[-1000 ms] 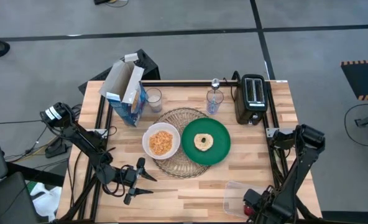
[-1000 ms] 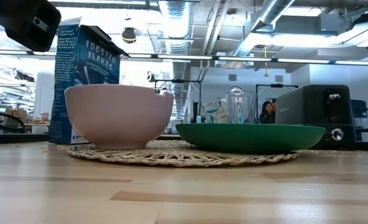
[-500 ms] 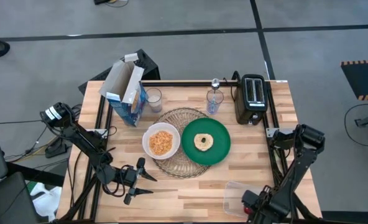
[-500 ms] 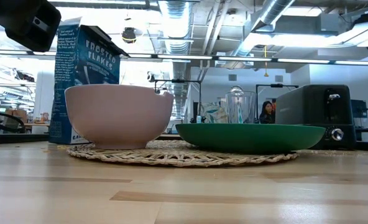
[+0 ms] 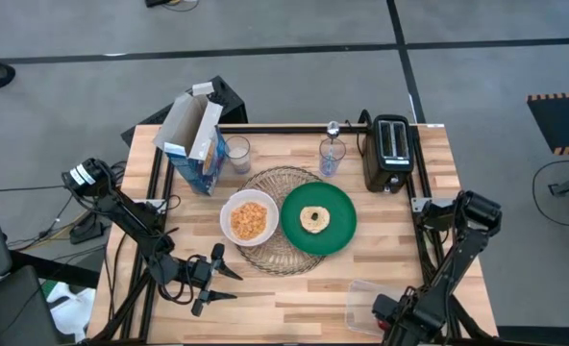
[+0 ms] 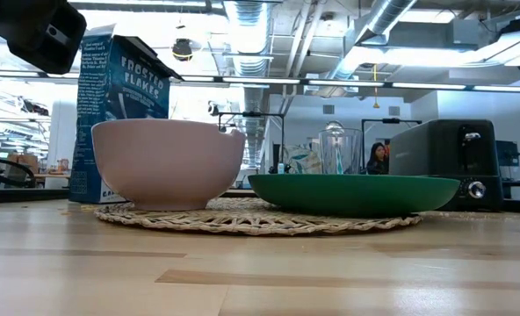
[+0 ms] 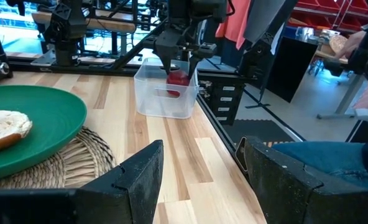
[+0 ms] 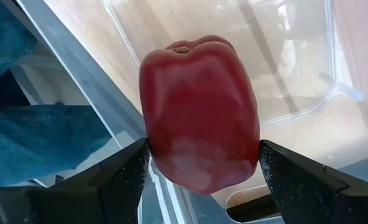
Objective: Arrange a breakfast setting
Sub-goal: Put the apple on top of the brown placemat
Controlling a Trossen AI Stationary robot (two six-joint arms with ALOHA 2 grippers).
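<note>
- Right end effector [image 8: 199, 171] clamped on red bell pepper [image 8: 199, 112], over tub [image 7: 165, 93] at counter's [image 5: 294, 298] near-right corner.
- Left end effector [image 5: 217, 279] spread wide, near-left of mat [image 5: 265, 255].
- Bagel [image 5: 314, 218] on plate [image 5: 342, 231].

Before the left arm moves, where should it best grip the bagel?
Come from straight above: the bagel lies flat on the green plate, whose raised rim probably blocks a sideways approach. Pinch it across its outer edge.

left tool [image 5: 217, 277]: fingers spread, near table's front-left | right tool [image 8: 199, 162]: clamped, front-right edge
</note>
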